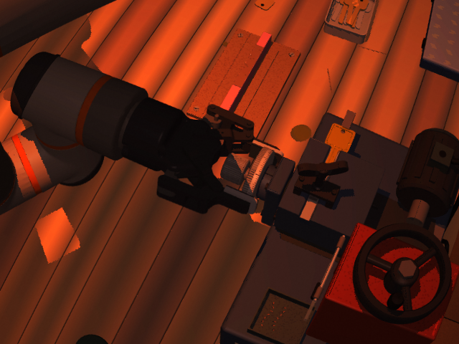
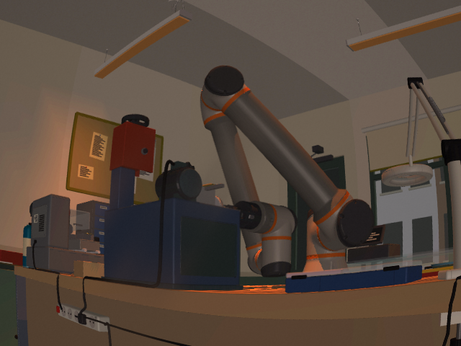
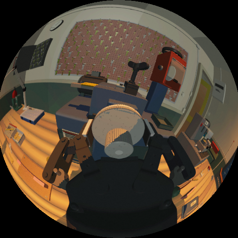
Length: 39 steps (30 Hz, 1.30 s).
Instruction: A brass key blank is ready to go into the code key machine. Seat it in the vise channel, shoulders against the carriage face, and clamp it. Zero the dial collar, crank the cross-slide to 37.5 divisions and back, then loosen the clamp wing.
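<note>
The dial collar point(image 1: 259, 168) point(image 3: 118, 125) is in my grasp: my gripper point(image 1: 256, 174) point(image 3: 118, 131) is closed around this wide, graduated, knurled ring at the machine's left end. A smaller knurled knob point(image 1: 233, 170) point(image 3: 118, 143) sticks out from the collar toward my palm. The brass key blank point(image 1: 338, 142) lies in the vise channel on the carriage, its bow away from the clamp. The dark clamp wing point(image 1: 322, 171) point(image 3: 137, 66) stands over the blank's blade. In the second side camera the machine body point(image 2: 175, 238) hides my gripper.
A tray of key blanks point(image 1: 350, 16) sits at the bench's far edge. A slotted wooden board point(image 1: 246, 79) lies behind my gripper. The red housing with a black handwheel point(image 1: 402, 272) and the motor point(image 1: 430, 172) stand right of the vise. A small parts tray point(image 1: 280, 314) sits on the machine's near end.
</note>
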### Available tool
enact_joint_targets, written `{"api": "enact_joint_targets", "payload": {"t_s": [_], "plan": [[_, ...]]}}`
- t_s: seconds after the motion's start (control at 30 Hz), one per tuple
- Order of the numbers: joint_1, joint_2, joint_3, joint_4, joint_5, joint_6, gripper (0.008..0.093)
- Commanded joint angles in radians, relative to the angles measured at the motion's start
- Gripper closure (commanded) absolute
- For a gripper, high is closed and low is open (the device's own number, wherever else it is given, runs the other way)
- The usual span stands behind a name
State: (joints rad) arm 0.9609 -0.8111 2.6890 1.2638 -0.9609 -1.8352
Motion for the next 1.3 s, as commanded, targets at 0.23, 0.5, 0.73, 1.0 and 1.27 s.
{"api": "enact_joint_targets", "payload": {"t_s": [0.23, 0.5, 0.73, 1.0, 1.27], "plan": [[0.0, 0.0, 0.0, 0.0, 0.0, -0.105, 0.0934], [0.0, 0.0, 0.0, 0.0, 0.0, -0.202, 0.0934], [0.0, 0.0, 0.0, 0.0, 0.0, -0.271, 0.0934], [0.0, 0.0, 0.0, 0.0, 0.0, -0.322, 0.0934], [0.0, 0.0, 0.0, 0.0, 0.0, -0.345, 0.0934]]}}
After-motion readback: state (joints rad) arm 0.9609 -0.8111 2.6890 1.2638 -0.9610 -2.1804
